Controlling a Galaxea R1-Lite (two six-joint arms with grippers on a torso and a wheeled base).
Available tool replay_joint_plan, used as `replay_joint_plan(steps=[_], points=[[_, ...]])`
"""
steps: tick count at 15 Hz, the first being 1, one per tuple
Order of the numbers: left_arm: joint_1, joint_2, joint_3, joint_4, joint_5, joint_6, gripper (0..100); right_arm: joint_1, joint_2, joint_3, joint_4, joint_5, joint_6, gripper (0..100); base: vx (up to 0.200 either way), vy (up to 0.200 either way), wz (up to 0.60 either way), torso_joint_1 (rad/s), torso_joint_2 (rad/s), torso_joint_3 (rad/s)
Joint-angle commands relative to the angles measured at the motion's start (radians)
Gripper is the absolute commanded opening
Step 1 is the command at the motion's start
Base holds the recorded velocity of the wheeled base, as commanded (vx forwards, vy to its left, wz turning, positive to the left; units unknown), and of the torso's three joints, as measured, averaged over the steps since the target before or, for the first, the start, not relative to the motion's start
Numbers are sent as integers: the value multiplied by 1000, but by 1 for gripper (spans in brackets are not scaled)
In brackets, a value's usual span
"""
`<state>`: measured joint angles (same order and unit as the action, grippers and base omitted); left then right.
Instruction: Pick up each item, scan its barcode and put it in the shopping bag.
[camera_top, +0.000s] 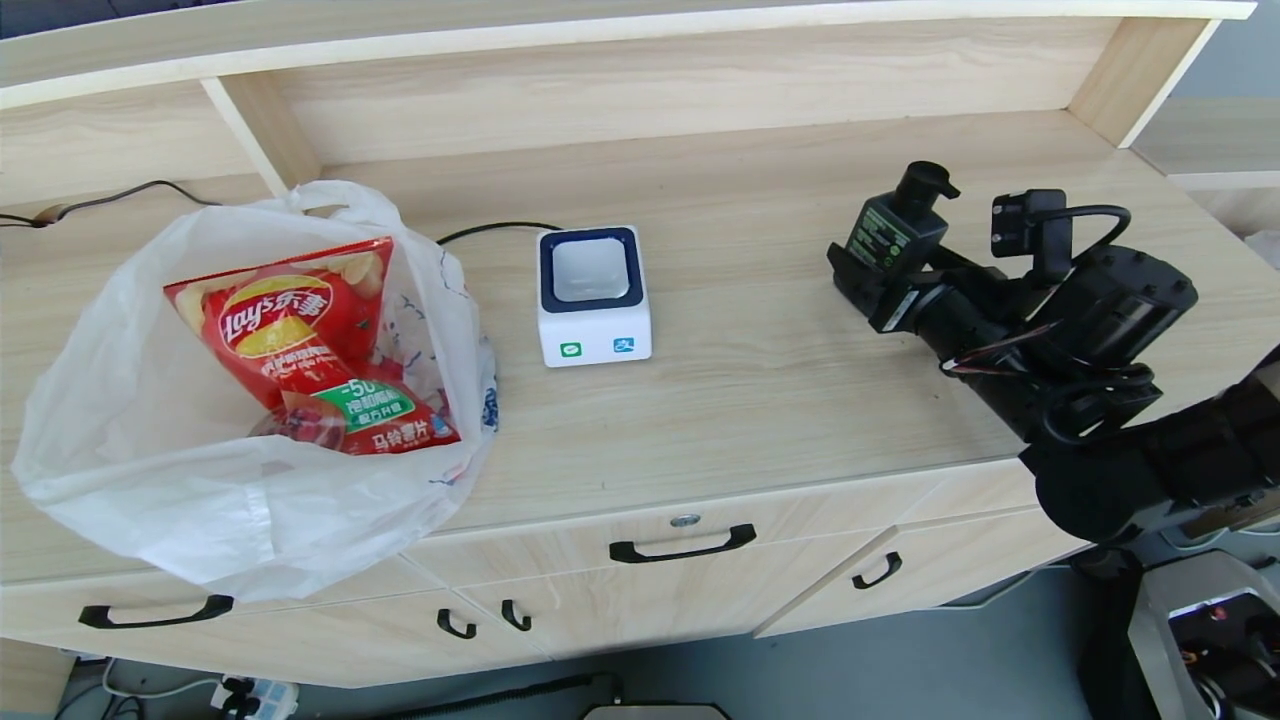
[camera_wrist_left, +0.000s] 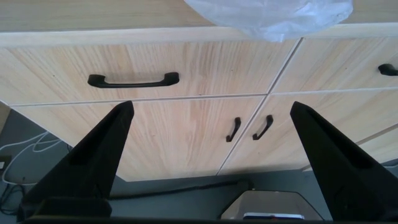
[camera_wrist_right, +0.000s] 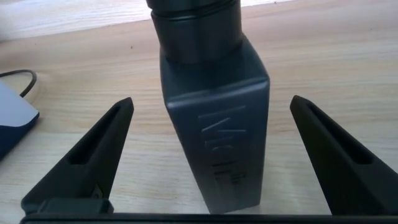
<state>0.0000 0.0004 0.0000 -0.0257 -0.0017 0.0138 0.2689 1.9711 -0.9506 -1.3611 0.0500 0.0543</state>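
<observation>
R end effector (camera_wrist_right: 211, 101) wide astride bottle (camera_wrist_right: 214, 134) on wood counter (camera_top: 760, 350); L end effector (camera_wrist_left: 211, 106) wide facing drawers (camera_wrist_left: 186, 68)

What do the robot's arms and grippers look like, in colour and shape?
The right arm is black, with thick rounded joints, a small black camera on its wrist, a looping black cable and thin red wires. The left gripper and right gripper have black wedge-shaped fingers tapering to points.

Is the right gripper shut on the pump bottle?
No, the right gripper stands open, with gaps to the pump bottle on both sides.
</observation>
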Motion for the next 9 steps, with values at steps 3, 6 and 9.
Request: replay_joint_plan(steps=[3, 6, 9], points=[[0, 0, 0, 0, 0, 2, 100, -4, 3, -23, 8, 10, 3, 100, 0, 0, 0, 0, 0, 0], [0, 0, 0, 0, 0, 2, 100, -2, 15, -42, 10, 8, 3, 100, 0, 0, 0, 0, 0, 0], [0, 0, 0, 0, 0, 2, 100, -4, 20, -42, 10, 4, 4, 0, 0, 0, 0, 0, 0, 0]])
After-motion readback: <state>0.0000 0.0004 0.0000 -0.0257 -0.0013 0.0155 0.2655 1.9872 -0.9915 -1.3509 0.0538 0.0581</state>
